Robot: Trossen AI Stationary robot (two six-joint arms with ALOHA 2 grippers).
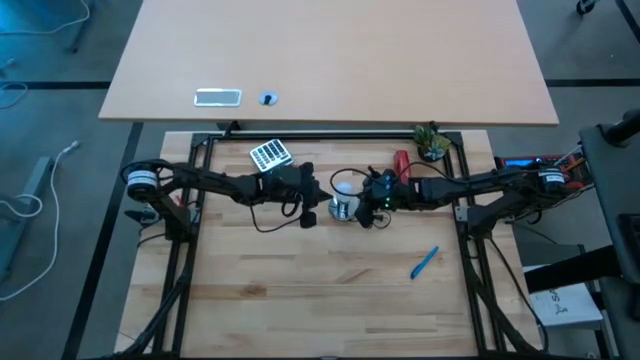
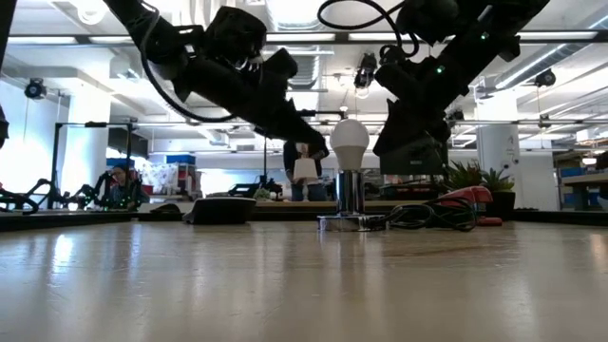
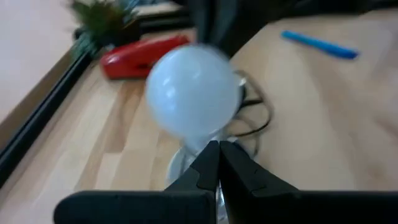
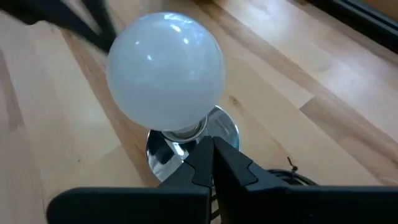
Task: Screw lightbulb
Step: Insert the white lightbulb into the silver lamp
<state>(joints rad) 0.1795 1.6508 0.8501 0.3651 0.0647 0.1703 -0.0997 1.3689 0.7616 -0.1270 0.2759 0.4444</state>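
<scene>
Lightbulb (image 3: 193, 93) blurred, socket (image 3: 186, 163) half-hidden

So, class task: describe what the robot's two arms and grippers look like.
Both arms are dark, jointed and slim, with black cables looping along them. The left gripper and right gripper each end in two black, tapered fingers on a wide black crossbar. Small green lights glow on the right arm. White round caps mark the shoulder joints.

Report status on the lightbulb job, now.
Left gripper and right gripper shut, empty, flanking the lightbulb. Bulb upright in silver socket. Nothing blocking.
</scene>
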